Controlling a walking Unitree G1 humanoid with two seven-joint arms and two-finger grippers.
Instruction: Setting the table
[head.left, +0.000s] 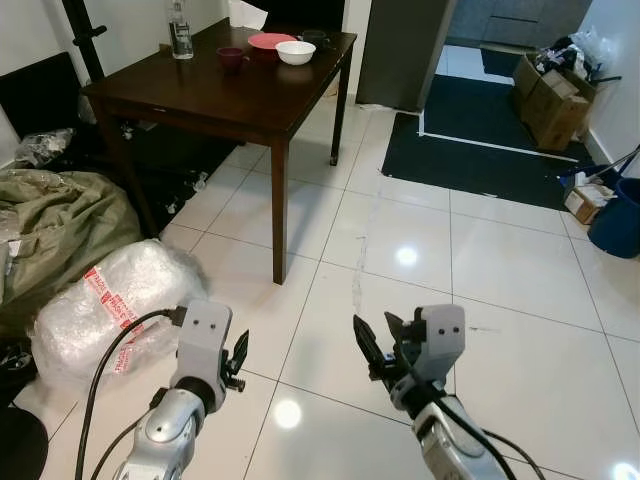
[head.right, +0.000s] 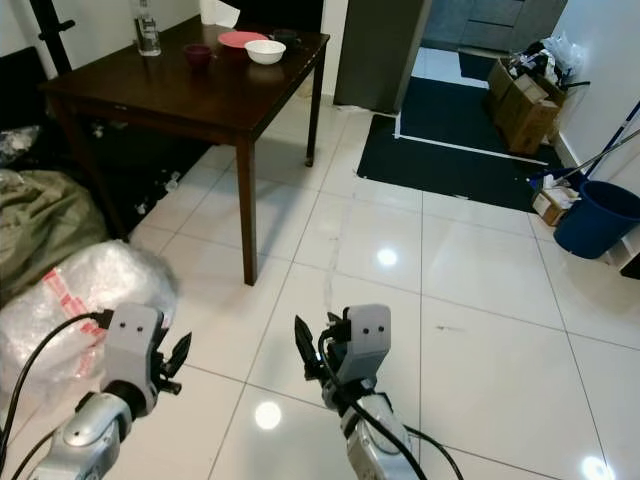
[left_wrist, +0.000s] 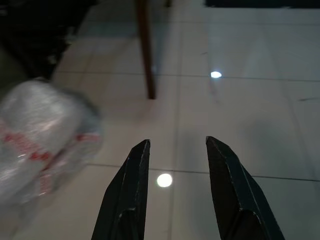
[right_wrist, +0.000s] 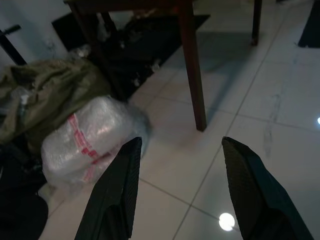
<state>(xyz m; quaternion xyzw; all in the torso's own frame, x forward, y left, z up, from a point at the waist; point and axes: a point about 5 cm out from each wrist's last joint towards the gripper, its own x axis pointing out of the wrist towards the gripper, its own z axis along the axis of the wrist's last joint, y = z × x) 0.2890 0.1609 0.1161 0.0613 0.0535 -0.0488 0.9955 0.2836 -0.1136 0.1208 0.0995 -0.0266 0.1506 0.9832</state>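
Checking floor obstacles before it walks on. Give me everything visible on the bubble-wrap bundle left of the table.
The bubble-wrap bundle is a rounded, lumpy mass of clear, whitish plastic wrap, banded with white tape printed in red. It lies on the pale tiled floor, on the robot's left, short of the dark wooden table. Its far side sits against a crumpled olive-green cloth heap. Contents cannot be made out. No tool touches it.

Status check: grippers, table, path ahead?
Left gripper and right gripper open, empty, above floor. Table ahead-left, white bowl and pink plate at far end. Bubble-wrap bundle left of path.
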